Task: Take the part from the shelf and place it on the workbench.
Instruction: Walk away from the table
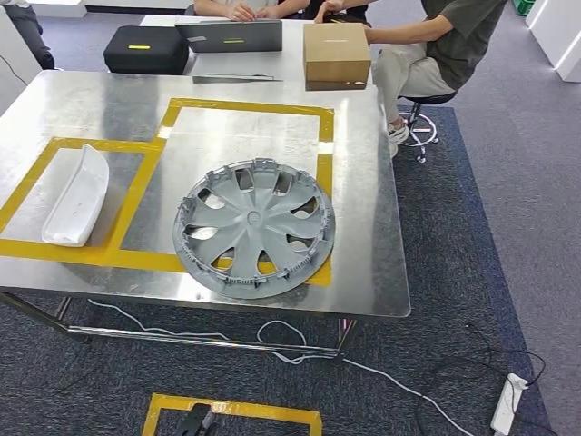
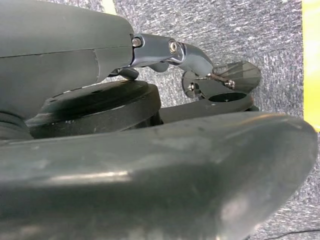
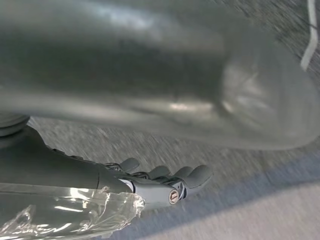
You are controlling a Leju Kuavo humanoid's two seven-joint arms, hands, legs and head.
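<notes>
Both arms hang over the carpet. The left robot hand (image 2: pixel 196 65) and right robot hand (image 3: pixel 166 182) hold nothing, fingers fairly straight. The hubcap (image 1: pixel 254 226) lies near the front edge of the surface (image 1: pixel 369 254), beside a white tray (image 1: pixel 75 195). Placement looks done; next calls for another shelf trip.

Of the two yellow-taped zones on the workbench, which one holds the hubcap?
The larger zone toward the seated person holds the grey hubcap; the smaller neighbouring zone holds the white part.
</notes>
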